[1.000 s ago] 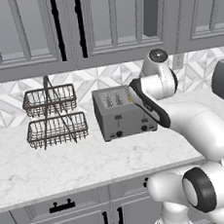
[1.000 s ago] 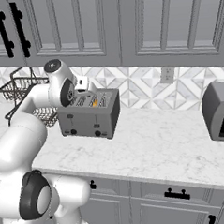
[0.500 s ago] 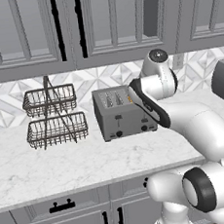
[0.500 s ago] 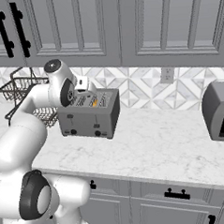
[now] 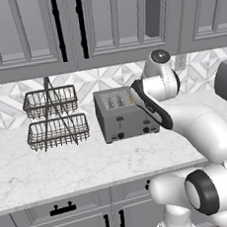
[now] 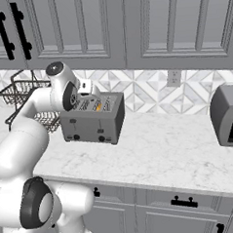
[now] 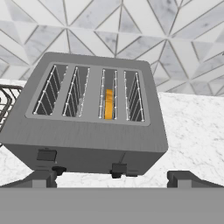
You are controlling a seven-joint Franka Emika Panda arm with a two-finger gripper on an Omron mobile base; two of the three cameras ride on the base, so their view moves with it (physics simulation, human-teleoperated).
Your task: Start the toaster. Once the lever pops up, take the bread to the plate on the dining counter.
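The scene was a white marble-look worktop (image 5: 91, 170) with grey veining, backed by a wall of diamond-patterned tiles (image 6: 151, 94) under grey cabinets (image 5: 101, 22). The gripper (image 7: 113, 178) hung above and in front of the toaster (image 7: 92, 118), its dark fingertips (image 7: 186, 178) spread wide with nothing between them. Just beyond the tips, the toaster stood upright on the worktop, slots up, its long side running across the gripper's line of sight and its lever-and-knob front turned toward the gripper. The bread (image 7: 109, 104) sat edge-up deep in the third slot from the left, straight ahead. A wire basket rack (image 5: 54, 119) stood off to the gripper's left; a dark appliance (image 6: 228, 114) stood well apart on the right.
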